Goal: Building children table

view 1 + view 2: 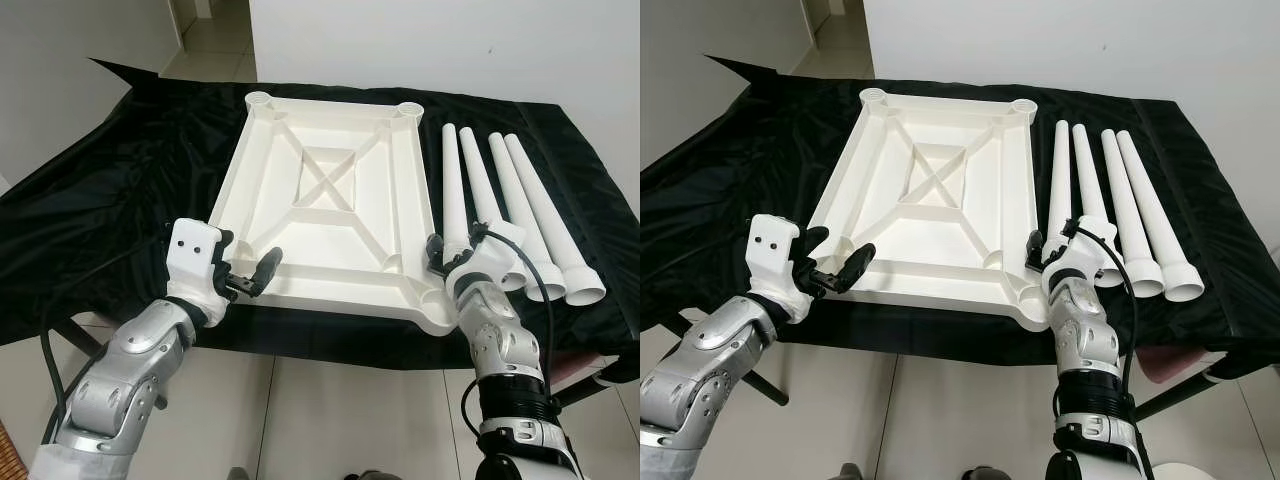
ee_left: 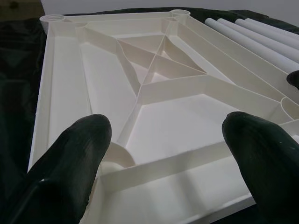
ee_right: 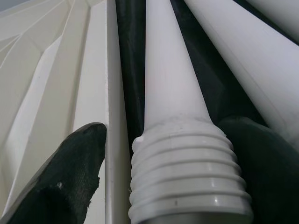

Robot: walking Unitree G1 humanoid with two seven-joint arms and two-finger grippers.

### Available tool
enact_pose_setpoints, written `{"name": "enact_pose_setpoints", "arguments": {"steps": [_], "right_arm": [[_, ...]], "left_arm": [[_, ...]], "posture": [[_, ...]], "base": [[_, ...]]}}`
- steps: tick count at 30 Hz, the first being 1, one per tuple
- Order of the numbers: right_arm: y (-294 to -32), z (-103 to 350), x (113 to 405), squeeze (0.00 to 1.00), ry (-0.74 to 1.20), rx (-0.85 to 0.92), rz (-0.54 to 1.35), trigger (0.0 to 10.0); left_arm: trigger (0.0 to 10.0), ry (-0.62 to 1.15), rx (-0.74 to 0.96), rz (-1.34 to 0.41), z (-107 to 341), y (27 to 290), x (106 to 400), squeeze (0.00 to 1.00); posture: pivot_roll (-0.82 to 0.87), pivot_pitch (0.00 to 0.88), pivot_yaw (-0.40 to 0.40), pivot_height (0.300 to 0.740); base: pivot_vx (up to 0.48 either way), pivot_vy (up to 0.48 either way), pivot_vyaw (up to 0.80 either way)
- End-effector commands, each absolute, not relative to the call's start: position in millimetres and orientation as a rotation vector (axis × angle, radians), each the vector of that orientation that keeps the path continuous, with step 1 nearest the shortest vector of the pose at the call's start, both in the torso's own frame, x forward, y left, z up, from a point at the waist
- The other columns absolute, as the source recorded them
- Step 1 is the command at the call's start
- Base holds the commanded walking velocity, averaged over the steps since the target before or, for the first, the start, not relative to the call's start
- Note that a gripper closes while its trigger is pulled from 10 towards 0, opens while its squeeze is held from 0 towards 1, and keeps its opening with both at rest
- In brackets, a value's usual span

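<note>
1. Tabletop [image 1: 330, 215] is lying underside up on the black cloth [image 1: 120, 190], so its corner sockets are facing us for the legs.
2. Four legs [image 1: 520, 215] are lying just right of the tabletop, threaded ends toward us.
3. Right gripper [image 3: 163, 182] is straddling the leg [image 3: 170, 93] nearest the tabletop, fingers either side of the thread, apparently not yet clamping.
4. Left gripper [image 1: 250, 277] is hovering spread at the tabletop's near-left edge, likely to steady it.

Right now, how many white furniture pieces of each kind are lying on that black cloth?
Table top, upside down: 1
Table legs, side by side: 4
Total: 5 white pieces
</note>
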State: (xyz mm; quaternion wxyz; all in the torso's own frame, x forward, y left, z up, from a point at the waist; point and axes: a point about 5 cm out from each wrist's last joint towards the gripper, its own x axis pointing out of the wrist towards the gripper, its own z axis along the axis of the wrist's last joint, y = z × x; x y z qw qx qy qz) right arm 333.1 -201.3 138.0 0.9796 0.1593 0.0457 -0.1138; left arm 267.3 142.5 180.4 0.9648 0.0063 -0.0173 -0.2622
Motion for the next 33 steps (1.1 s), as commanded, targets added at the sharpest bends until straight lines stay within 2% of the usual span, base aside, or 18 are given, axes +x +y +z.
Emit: {"name": "enact_pose_setpoints", "arguments": {"steps": [1, 7, 17, 20, 22, 23, 25, 29, 31, 33], "right_arm": [[-207, 137, 329, 0.0, 0.064, 0.39, -0.257, 10.0], [-209, 130, 326, 0.0, 0.08, 0.434, -0.272, 10.0], [-214, 131, 318, 0.0, -0.037, 0.602, -0.263, 10.0], [-215, 125, 317, 0.0, 0.01, 0.609, -0.267, 10.0], [-213, 118, 318, 0.0, 0.095, 0.467, -0.277, 10.0], [-213, 118, 318, 0.0, 0.095, 0.467, -0.277, 10.0], [-209, 117, 320, 0.0, 0.118, 0.361, -0.246, 10.0], [-206, 118, 322, 0.0, 0.111, 0.331, -0.215, 10.0], [-204, 118, 326, 0.0, 0.121, 0.303, -0.197, 3.2], [-203, 119, 328, 0.0, 0.115, 0.309, -0.183, 3.2]], "left_arm": [[10.0, -0.03, 0.022, -0.673, 181, 135, 261, 0.0], [10.0, -0.025, 0.023, -0.669, 181, 134, 260, 0.0], [10.0, -0.024, 0.023, -0.666, 181, 134, 261, 0.0], [10.0, -0.023, 0.02, -0.666, 182, 134, 260, 0.0], [10.0, -0.025, 0.021, -0.663, 182, 134, 260, 0.0], [10.0, -0.025, 0.021, -0.663, 182, 134, 260, 0.0], [10.0, -0.026, 0.02, -0.662, 183, 134, 260, 0.0], [10.0, -0.026, 0.018, -0.662, 183, 134, 260, 0.0], [10.0, -0.026, 0.018, -0.661, 183, 133, 261, 0.0], [10.0, -0.027, 0.016, -0.66, 183, 133, 262, 0.0]], "posture": [[-0.03, 0.074, 0.045, 0.74], [-0.03, 0.077, 0.05, 0.74], [-0.03, 0.084, 0.057, 0.74], [-0.03, 0.083, 0.059, 0.74], [-0.03, 0.085, 0.057, 0.74], [-0.03, 0.085, 0.057, 0.74], [-0.03, 0.088, 0.059, 0.74], [-0.03, 0.092, 0.062, 0.74], [-0.03, 0.097, 0.062, 0.74], [-0.03, 0.097, 0.062, 0.74]], "base": [[0.0, 0.0, 0.0], [0.0, 0.0, 0.0], [0.0, 0.0, 0.0], [0.0, 0.0, 0.0], [0.0, 0.0, 0.0], [0.0, 0.0, 0.0], [0.0, 0.0, 0.0], [0.0, 0.0, 0.0], [0.0, 0.0, 0.0], [0.0, 0.0, 0.0]]}}
